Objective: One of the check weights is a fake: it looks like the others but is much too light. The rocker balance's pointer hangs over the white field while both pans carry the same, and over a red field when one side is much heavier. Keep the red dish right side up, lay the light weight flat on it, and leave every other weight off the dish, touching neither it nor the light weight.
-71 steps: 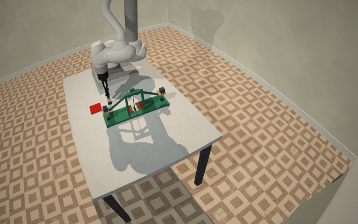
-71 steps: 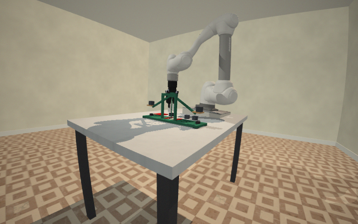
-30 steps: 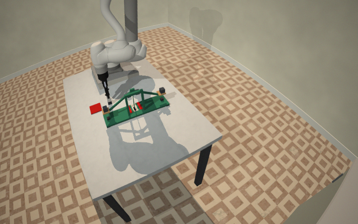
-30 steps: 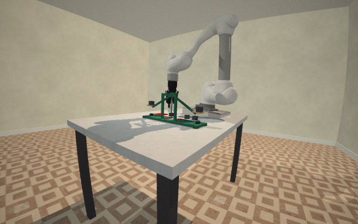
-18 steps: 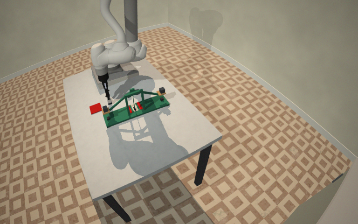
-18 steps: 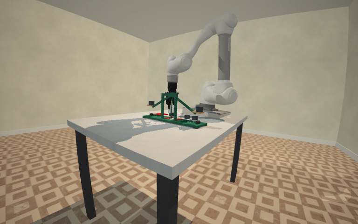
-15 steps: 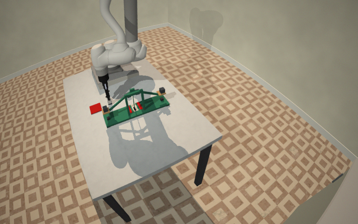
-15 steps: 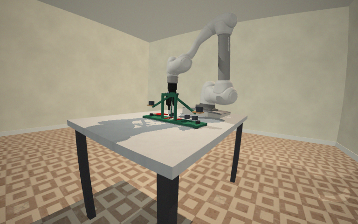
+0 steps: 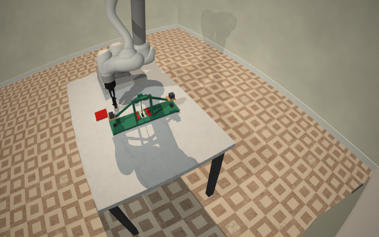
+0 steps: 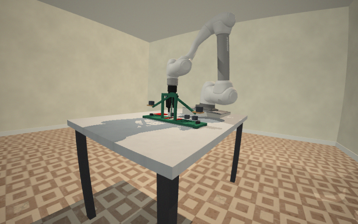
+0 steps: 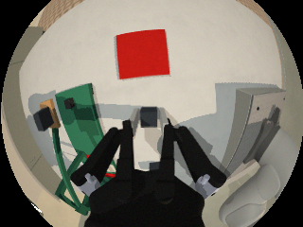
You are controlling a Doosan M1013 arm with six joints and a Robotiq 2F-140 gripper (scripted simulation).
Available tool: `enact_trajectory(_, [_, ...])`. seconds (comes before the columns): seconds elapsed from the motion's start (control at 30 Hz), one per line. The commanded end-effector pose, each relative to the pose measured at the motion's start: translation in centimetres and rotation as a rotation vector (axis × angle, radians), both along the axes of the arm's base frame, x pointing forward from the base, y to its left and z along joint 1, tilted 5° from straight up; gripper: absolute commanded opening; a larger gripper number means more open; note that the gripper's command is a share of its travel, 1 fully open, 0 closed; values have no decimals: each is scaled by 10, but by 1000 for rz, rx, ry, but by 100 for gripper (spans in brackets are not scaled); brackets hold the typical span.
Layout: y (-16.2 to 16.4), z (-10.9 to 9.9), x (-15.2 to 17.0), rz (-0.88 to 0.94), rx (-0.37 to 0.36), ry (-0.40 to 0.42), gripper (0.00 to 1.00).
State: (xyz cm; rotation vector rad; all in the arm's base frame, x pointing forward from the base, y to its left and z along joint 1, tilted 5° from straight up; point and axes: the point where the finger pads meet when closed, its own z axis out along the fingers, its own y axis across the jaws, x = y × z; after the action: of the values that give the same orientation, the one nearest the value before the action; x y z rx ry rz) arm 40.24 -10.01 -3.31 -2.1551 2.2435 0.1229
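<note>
The red dish [image 9: 101, 114] [image 10: 159, 114] [image 11: 142, 54] lies flat on the table with nothing on it. My gripper [image 9: 116, 108] [image 11: 149, 113] is partly open, pointing down behind the rocker balance [image 9: 128, 122] [image 10: 175, 105]. A dark weight [image 11: 149, 114] [image 10: 172, 114] stands on the table between the fingertips, with small gaps showing beside it. A dark weight sits on each pan: one near the dish [image 9: 111, 114] [image 10: 151, 102] [image 11: 44, 119], one at the far end [image 9: 171, 95] [image 10: 199, 108]. The pointer [image 9: 142, 114] hangs over the white field. Which weight is light cannot be seen.
Two more weights, one [image 10: 187, 116] and another [image 10: 194, 117], stand on the table behind the balance base. One weight [image 11: 154, 165] shows partly under the gripper body. The balance's green arms and posts rise beside the gripper. The robot's base plate [image 11: 240, 123] is on the other side.
</note>
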Motion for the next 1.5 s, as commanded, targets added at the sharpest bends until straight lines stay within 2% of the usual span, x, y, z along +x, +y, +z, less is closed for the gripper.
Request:
enact_trajectory(0.0, [0,0,0,0,0,0,35])
enact_trajectory(1.1, [0,0,0,0,0,0,35])
enact_trajectory(1.13, [0,0,0,0,0,0,24])
enact_trajectory(1.47, [0,0,0,0,0,0,24])
